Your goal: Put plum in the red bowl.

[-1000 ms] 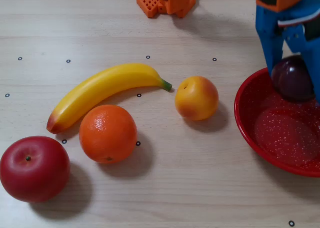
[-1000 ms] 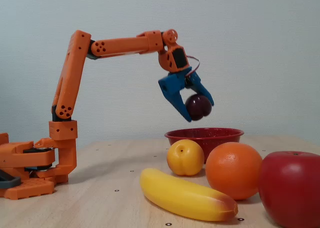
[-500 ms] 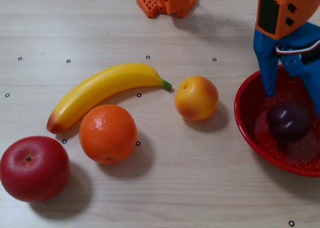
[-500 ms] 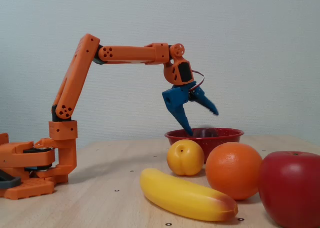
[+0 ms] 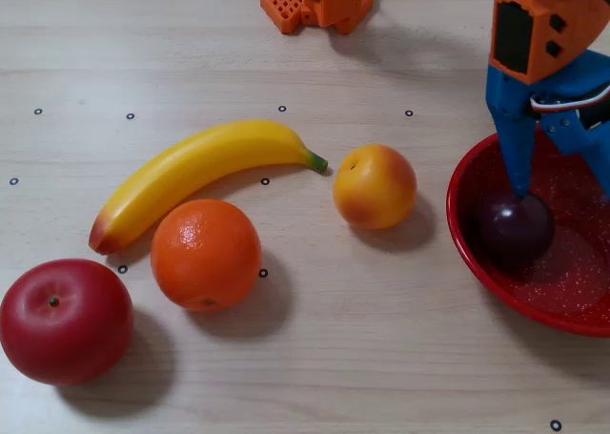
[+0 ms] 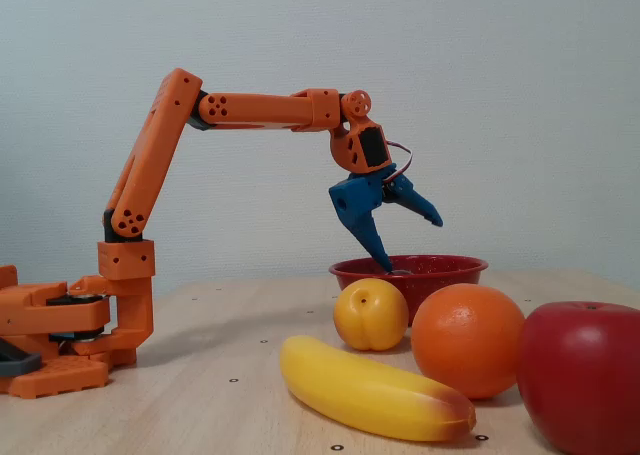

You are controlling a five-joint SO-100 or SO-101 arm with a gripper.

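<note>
Orange arm, blue gripper [image 6: 412,242] spread wide above red bowl [image 6: 445,272], peach [image 6: 370,314] beside bowl

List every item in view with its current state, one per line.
Small dark purple plum: lying loose inside the bowl.
Wide red speckled bowl: upright, holds the plum.
Blue two-finger gripper: open, above the bowl.
Yellow banana: lying on the table.
Orange: resting on the table.
Yellow-orange peach: on the table.
Red apple: stem end up.

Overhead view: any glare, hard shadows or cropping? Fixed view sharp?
Overhead view: soft, even light; diffuse shadows under the apple and orange; small highlights only; the red bowl and the tool run off the right edge; the plum reads dark but clear. Fixed view: the arm is sharp, the foreground apple is cropped, and the plum is hidden behind the bowl rim.
</note>
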